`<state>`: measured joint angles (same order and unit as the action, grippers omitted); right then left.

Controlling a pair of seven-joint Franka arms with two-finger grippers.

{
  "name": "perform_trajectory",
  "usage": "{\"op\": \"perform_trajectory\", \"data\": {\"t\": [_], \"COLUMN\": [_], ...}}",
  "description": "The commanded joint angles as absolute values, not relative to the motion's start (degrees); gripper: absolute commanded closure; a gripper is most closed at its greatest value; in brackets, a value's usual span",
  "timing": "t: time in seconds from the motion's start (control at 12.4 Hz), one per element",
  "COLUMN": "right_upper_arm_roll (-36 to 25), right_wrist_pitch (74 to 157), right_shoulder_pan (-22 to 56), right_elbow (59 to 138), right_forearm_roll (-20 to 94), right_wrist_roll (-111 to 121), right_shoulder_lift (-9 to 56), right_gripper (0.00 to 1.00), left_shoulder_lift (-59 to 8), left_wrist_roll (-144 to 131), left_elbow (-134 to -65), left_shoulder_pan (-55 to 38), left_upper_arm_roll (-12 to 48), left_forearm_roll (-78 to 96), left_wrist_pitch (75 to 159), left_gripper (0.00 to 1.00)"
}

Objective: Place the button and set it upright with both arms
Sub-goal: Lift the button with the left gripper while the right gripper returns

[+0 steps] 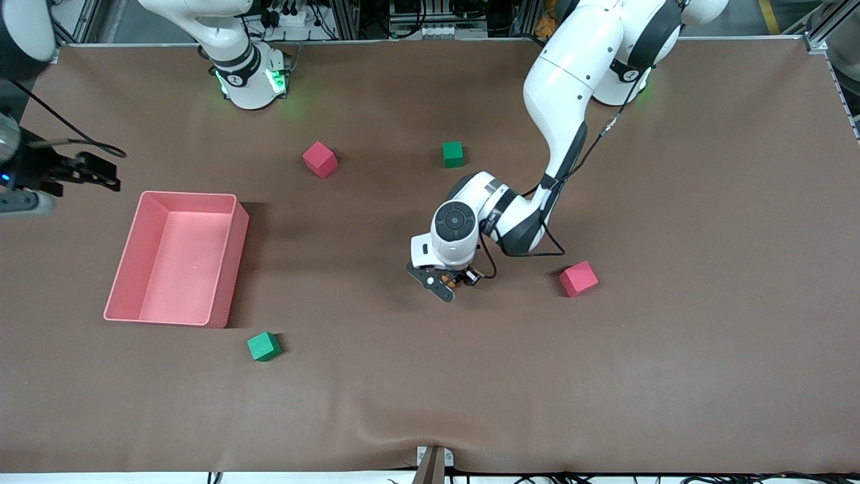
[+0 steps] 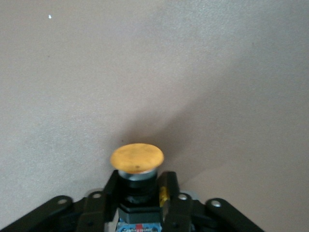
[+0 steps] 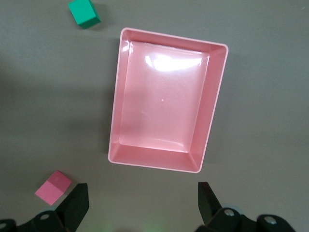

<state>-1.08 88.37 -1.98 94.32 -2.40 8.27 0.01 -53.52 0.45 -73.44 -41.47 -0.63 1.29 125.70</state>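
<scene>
Left wrist view: the left claw [image 2: 140,203] clamps the push-button switch [image 2: 137,166] by its stiff black body, low on the tabletop [image 1: 430,390] at center, bare tabletop around it. It looks light, and its smooth orange cap probably slippery. The right claw [image 3: 142,205] moves wide open, high up and off to the side of the pink tray [image 3: 215,104].

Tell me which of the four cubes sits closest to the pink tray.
The green cube nearest the front camera, just off the pink tray's corner; the other three lie farther away.
</scene>
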Motion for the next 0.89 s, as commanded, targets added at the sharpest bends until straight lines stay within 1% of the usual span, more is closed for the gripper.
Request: {"op": "perform_trajectory", "data": {"t": [0.0,0.08,0.24,0.48,0.56,0.64,0.8], "right_upper_arm_roll": [-0.79,-0.97,-0.88,-0.97,-0.97,-0.97,-1.05], "right_wrist_pitch": [85.61,85.26,83.67,84.29,84.37,84.46,84.03], "right_shoulder_pan": [-2.54,-2.72,-2.64,-2.64,-2.72,-2.72,-2.81], "right_elbow": [90.71,90.09,89.13,88.86,88.86,88.77,88.77], "right_forearm_roll": [-0.01,0.7,1.66,2.81,2.64,2.64,2.81], "right_wrist_roll": [6.06,6.33,6.07,6.06,6.06,6.06,6.24], "right_shoulder_lift": [0.53,0.53,0.53,0.62,0.62,0.62,0.62], "right_gripper": [0.0,0.0,0.0,0.0,0.0,0.0,0.0], "left_shoulder_lift": [-54.58,-54.06,-52.48,-49.84,-48.88,-47.65,-46.93], "left_wrist_roll": [-0.79,-1.31,-2.9,-3.51,-5.6,-8.84,-17.89], "left_elbow": [-71.89,-71.89,-71.89,-71.89,-71.98,-71.98,-71.81], "left_shoulder_pan": [-42.27,-42.19,-42.1,-41.49,-41.66,-42.18,-42.71], "left_upper_arm_roll": [-1.32,-1.32,-1.41,-1.58,-2.8,-3.6,-3.78], "left_forearm_roll": [0.09,0.09,0.09,0.09,0.09,0.17,0.18], "left_wrist_pitch": [125.86,125.86,125.86,125.6,125.33,125.07,125.07], "left_gripper": [0.93,0.96,0.97,0.96,0.96,1.0,1.0]}}
